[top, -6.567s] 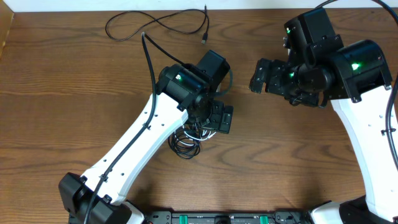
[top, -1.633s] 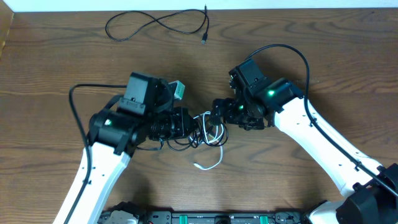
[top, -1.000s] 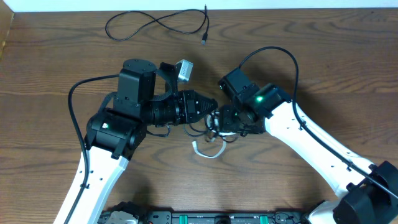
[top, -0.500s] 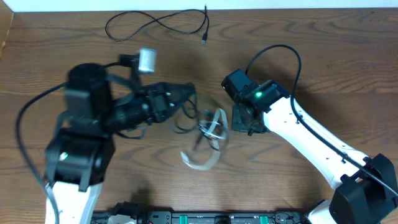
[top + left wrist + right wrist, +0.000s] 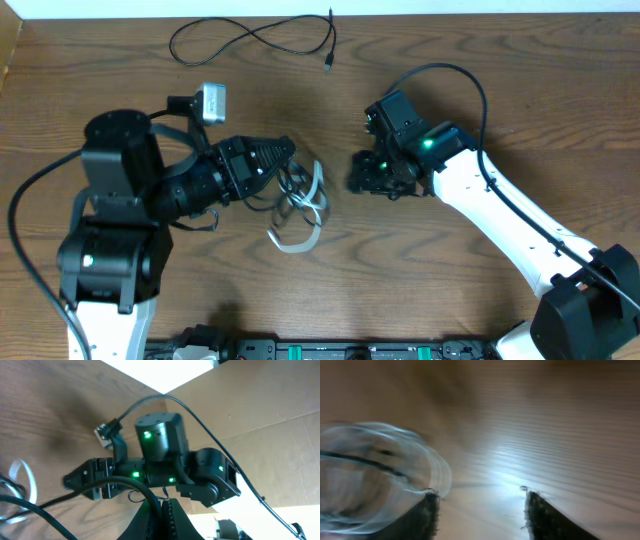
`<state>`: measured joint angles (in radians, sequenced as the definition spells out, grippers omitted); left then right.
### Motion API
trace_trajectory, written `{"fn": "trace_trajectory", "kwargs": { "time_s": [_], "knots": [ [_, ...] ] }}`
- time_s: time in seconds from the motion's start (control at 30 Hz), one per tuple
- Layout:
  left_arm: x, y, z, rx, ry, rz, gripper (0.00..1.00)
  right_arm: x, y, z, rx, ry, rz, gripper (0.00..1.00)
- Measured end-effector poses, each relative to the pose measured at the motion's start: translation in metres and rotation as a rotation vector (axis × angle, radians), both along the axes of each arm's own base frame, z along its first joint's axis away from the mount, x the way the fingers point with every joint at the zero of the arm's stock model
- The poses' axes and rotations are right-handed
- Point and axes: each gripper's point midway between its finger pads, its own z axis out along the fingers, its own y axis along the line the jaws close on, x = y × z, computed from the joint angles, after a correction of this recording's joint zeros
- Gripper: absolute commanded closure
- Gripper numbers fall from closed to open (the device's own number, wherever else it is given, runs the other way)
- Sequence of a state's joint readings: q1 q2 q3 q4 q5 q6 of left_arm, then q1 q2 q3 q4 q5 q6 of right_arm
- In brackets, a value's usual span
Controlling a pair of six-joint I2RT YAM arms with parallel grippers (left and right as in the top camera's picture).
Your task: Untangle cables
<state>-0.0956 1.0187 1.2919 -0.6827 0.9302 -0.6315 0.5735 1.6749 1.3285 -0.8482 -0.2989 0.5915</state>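
Cables (image 5: 300, 198) on the move! My left hand (image 5: 287, 150) has swung back and hauled the whole knot with it, so the bundle now dangles off its tip, where a moment ago both hands were nose to nose over it. The left hand is clamped tight on a black strand (image 5: 75, 494); the wrist view shows that strand running straight into its closed grip. My right hand (image 5: 358, 177) has just let go. Its jaws are apart with bare wood between them in its own view, and it sits across the tangle from the left hand, near the cables but not touching. What that buys me: the white cable (image 5: 297, 238) is drawn into a wider loop just off the left hand's tip, blurred with motion, yet black strands thread through it, so I judge nothing is free yet. One black cable (image 5: 250, 38) lies alone well beyond the left hand, toward the far edge, already separate. Room? Plenty of bare worktop (image 5: 470, 60) past the right hand, away from the left hand, and an open strip between the loop and the near edge. The far edge behind that lone cable is tight, so I'd pull sideways.
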Motion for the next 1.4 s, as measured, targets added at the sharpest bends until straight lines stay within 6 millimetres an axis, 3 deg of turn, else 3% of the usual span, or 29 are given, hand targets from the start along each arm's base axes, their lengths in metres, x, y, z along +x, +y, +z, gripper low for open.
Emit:
{"fn": "trace_trajectory", "kwargs": {
  "time_s": [0.03, 0.17, 0.4, 0.47, 0.6, 0.67, 0.73, 0.8, 1.07, 1.23, 1.4],
  "knots": [
    [0.001, -0.001, -0.002, -0.002, 0.012, -0.008, 0.92, -0.001, 0.009, 0.005, 0.051, -0.002, 0.03, 0.09],
    [0.0, -0.013, -0.01, -0.004, 0.05, -0.059, 0.92, -0.005, 0.031, 0.019, 0.18, 0.003, 0.101, 0.09],
    [-0.008, -0.026, -0.012, -0.001, 0.052, -0.119, 0.92, -0.016, 0.04, 0.02, 0.208, 0.053, 0.093, 0.1],
    [-0.008, -0.026, -0.012, -0.001, 0.052, -0.119, 0.93, -0.018, 0.042, 0.02, 0.199, 0.055, 0.087, 0.14],
    [-0.008, -0.026, -0.012, -0.001, 0.052, -0.119, 0.93, -0.024, 0.046, 0.017, 0.174, 0.054, 0.092, 0.39],
    [-0.008, -0.026, -0.012, -0.001, 0.052, -0.119, 0.93, -0.029, 0.048, 0.014, 0.152, 0.062, 0.087, 0.68],
    [-0.008, -0.026, -0.012, -0.001, 0.052, -0.119, 0.93, -0.032, 0.045, 0.01, 0.118, 0.073, 0.067, 0.86],
    [-0.008, -0.026, -0.012, -0.001, 0.052, -0.119, 0.92, -0.033, 0.039, 0.006, 0.084, 0.082, 0.038, 0.99],
    [-0.009, -0.024, -0.019, 0.025, 0.067, -0.107, 0.92, -0.027, 0.008, -0.007, -0.043, 0.092, -0.048, 0.99],
    [-0.006, 0.005, -0.065, 0.203, 0.221, 0.071, 0.92, -0.02, -0.028, -0.009, -0.105, 0.13, -0.131, 0.99],
    [0.002, 0.048, -0.106, 0.426, 0.328, 0.272, 0.92, -0.006, -0.077, 0.023, -0.121, 0.053, -0.228, 0.99]
  ]
}}
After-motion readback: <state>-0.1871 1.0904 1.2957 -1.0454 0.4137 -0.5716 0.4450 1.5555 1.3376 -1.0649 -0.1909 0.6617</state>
